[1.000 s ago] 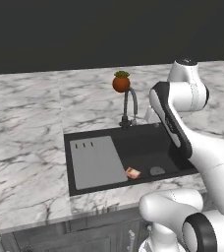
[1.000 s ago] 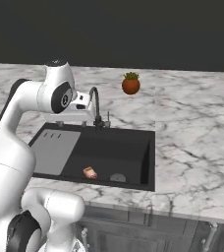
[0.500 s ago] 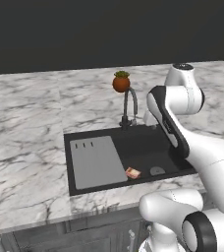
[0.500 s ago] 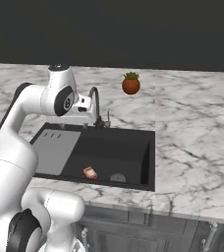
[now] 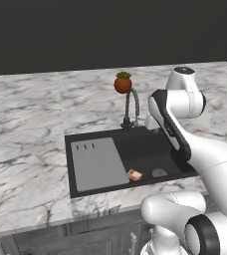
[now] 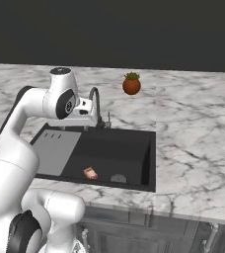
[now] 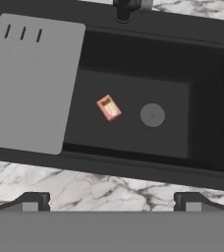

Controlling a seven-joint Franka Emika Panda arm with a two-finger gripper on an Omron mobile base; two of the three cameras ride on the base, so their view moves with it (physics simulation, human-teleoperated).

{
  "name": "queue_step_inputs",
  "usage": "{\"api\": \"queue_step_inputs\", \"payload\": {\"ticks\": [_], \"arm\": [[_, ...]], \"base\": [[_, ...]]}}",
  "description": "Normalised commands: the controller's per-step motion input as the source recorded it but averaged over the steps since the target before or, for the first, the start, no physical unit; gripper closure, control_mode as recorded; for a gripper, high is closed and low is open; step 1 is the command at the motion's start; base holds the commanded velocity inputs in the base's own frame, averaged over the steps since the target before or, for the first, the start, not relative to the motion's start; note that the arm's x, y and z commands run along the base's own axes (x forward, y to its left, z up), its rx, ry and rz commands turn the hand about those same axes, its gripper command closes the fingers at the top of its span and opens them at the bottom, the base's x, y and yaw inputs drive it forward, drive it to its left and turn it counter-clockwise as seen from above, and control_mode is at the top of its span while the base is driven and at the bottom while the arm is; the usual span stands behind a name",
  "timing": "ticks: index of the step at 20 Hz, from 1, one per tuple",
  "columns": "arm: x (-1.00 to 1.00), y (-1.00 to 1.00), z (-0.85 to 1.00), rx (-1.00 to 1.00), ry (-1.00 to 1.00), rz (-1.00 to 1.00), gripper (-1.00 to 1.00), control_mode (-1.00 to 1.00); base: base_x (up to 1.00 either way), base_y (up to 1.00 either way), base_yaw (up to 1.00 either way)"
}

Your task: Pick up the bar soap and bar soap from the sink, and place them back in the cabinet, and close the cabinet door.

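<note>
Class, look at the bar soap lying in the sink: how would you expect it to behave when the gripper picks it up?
The bar soap looks small and solid, so probably stiff and light. It lies flat on the sink floor, so it should not roll, but may slide if nudged. Being thin and low, it offers the fingers little side to grip.

The marble table holds the black sink and a potted plant. One soap lies on the sink floor beside the drain.
</note>
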Motion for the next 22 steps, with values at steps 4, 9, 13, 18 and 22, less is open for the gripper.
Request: {"api": "queue_step_inputs", "payload": {"ticks": [4,9,13,18,22], "arm": [[0.05,0.06,-0.1,0.0,0.0,0.0,-1.0,-1.0],[0.01,0.01,-0.06,0.0,0.0,0.02,-1.0,-1.0],[0.02,0.0,-0.07,0.0,0.0,0.02,-1.0,-1.0],[0.03,0.0,-0.09,0.0,0.0,0.01,-1.0,-1.0],[0.07,0.01,-0.13,0.0,0.0,0.0,-1.0,-1.0]], "base": [[0.0,0.0,0.0],[0.0,0.0,0.0],[0.0,0.0,0.0],[0.0,0.0,0.0],[0.0,0.0,0.0]]}}
